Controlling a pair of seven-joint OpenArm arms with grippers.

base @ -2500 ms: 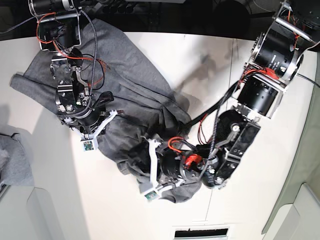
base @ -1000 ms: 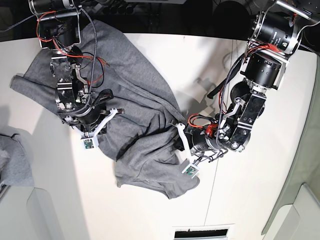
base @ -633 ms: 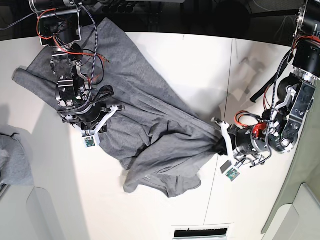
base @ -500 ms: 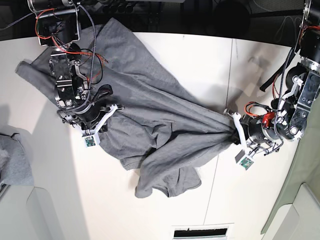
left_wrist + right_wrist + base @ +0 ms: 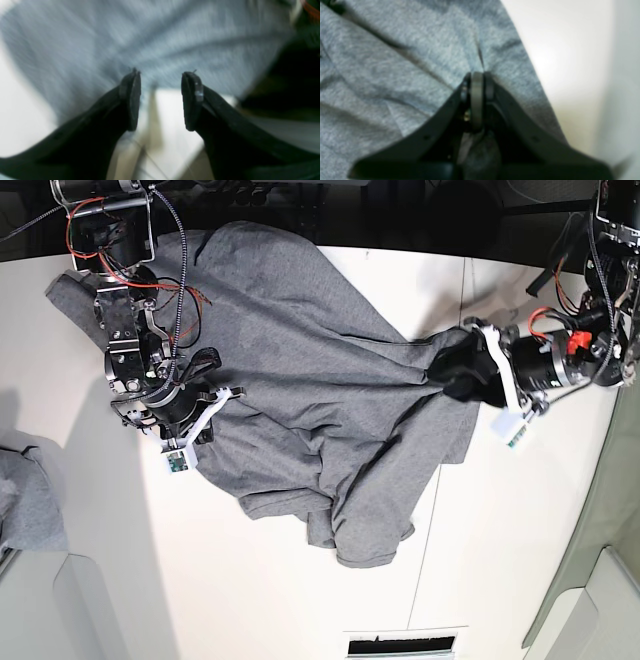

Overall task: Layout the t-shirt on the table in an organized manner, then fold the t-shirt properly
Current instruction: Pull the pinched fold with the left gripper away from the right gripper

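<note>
The heather-grey t-shirt lies rumpled and partly spread across the white table, with folds bunched toward its right side. My left gripper is at the shirt's right edge. The blurred left wrist view shows that gripper open: the t-shirt lies just past the fingertips and bare table shows between them. My right gripper rests on the shirt's left part. In the right wrist view it is shut on a pinch of the t-shirt.
A scrap of similar grey cloth lies at the left edge. Pale bin-like corner pieces sit at the bottom left and bottom right. A dark slot is at the near edge. A thin seam crosses the table.
My left arm dragged the shirt's bunched edge rightward and toward the far side, spreading the cloth, its jaws part open as before. My right gripper stayed shut on the shirt, almost in place.
</note>
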